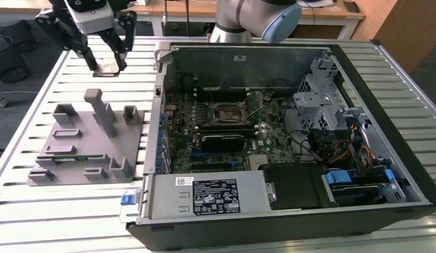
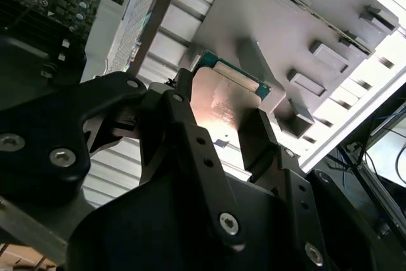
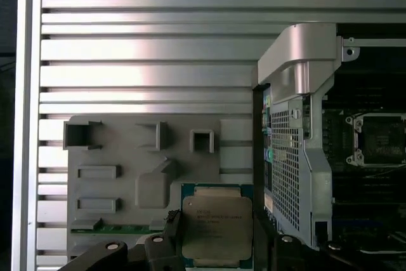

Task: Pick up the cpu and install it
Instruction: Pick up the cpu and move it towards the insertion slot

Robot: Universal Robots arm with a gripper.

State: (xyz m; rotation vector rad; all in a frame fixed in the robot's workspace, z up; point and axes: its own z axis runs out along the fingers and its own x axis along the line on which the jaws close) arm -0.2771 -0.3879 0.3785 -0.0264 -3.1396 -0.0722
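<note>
While I hang over the far edge of the slatted aluminium table (image 1: 35, 211), toward the exterior view's left, my black two-finger gripper (image 1: 106, 67) is clamped on the cpu (image 1: 108, 70), a small flat square chip with a shiny silver-grey metal lid and a green rim. In both wrist views my fingers (image 2: 257, 134) press on two opposite edges of the chip (image 2: 228, 96), its lid facing the cameras. The lid carries lines of faint engraved print in the first wrist view (image 3: 216, 226), too small to make out.

Off that edge, toward the table's middle, lies the grey moulded fixture plate (image 1: 84, 142) with its raised blocks and pockets; a long narrow green memory stick (image 1: 70, 157) sits in a slot near the plate's front edge.

Beside the plate lies the open black computer case (image 1: 386, 132). The square socket frame (image 1: 228, 110) sits on the motherboard, well apart from me. Printed white and black labels (image 1: 214, 195) cover the grey power-supply box at the case's near edge.
</note>
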